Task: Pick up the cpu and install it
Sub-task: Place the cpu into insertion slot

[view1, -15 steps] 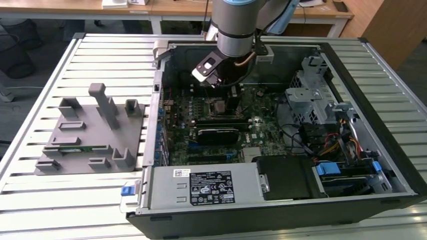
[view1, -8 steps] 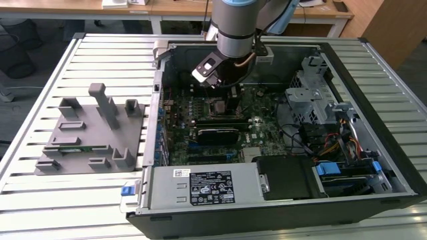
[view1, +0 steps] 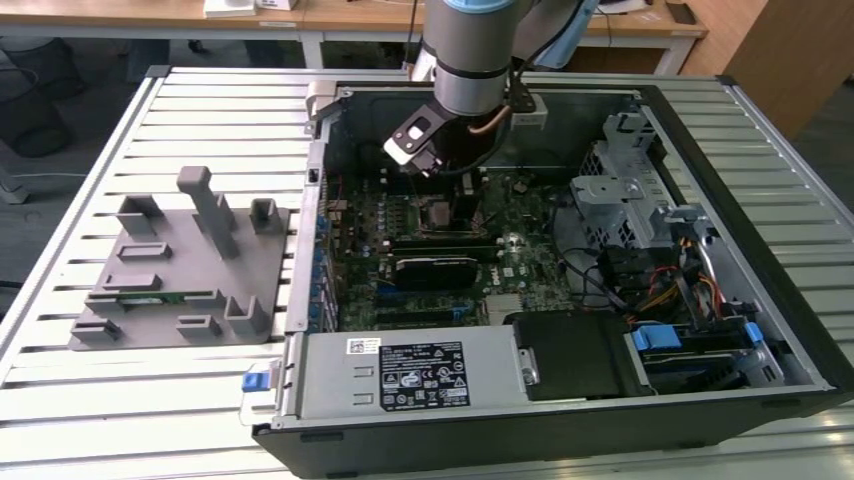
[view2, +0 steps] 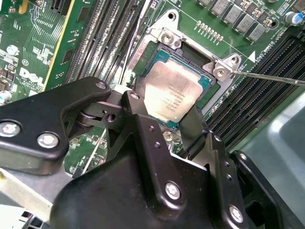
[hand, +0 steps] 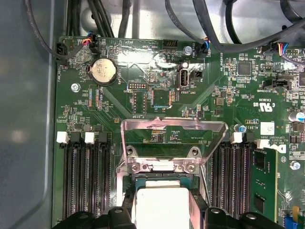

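The cpu (view2: 174, 88), a flat square chip with a silvery top and a thin green edge, lies level in the black socket (view2: 188, 52) on the motherboard. My gripper (view2: 164, 109) straddles it, one black finger (view2: 140, 119) against each opposite edge. In the first wrist view the cpu (hand: 161, 202) shows pale between the two fingers, below the raised metal load plate (hand: 172, 128). In the exterior view my gripper (view1: 445, 195) hangs low inside the open computer case, over the socket (view1: 441, 212).
The thin socket lever (view2: 267, 77) sticks out beside the socket. Memory slots (hand: 86, 176) run along both sides. A black card (view1: 434, 268), the power supply (view1: 400, 372), a drive cage (view1: 627, 190) and cables crowd the case. A grey fixture (view1: 174, 270) stands at the exterior view's left.
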Robot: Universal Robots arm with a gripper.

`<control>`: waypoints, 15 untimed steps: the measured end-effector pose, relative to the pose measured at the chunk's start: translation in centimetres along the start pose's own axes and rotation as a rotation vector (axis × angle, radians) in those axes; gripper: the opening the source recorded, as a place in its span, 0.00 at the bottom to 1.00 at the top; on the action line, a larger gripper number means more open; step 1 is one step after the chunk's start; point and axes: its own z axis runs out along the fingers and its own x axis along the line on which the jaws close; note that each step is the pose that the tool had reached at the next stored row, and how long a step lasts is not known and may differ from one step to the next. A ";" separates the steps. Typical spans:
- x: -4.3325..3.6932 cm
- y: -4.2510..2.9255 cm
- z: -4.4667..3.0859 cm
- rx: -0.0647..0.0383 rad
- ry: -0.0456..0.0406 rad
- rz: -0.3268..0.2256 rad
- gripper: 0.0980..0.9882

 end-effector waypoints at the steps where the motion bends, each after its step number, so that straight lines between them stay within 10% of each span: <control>1: 0.01 0.00 0.01 0.000 0.0000 0.002 0.49; 15: 0.02 0.00 0.08 0.001 -0.0003 0.012 0.49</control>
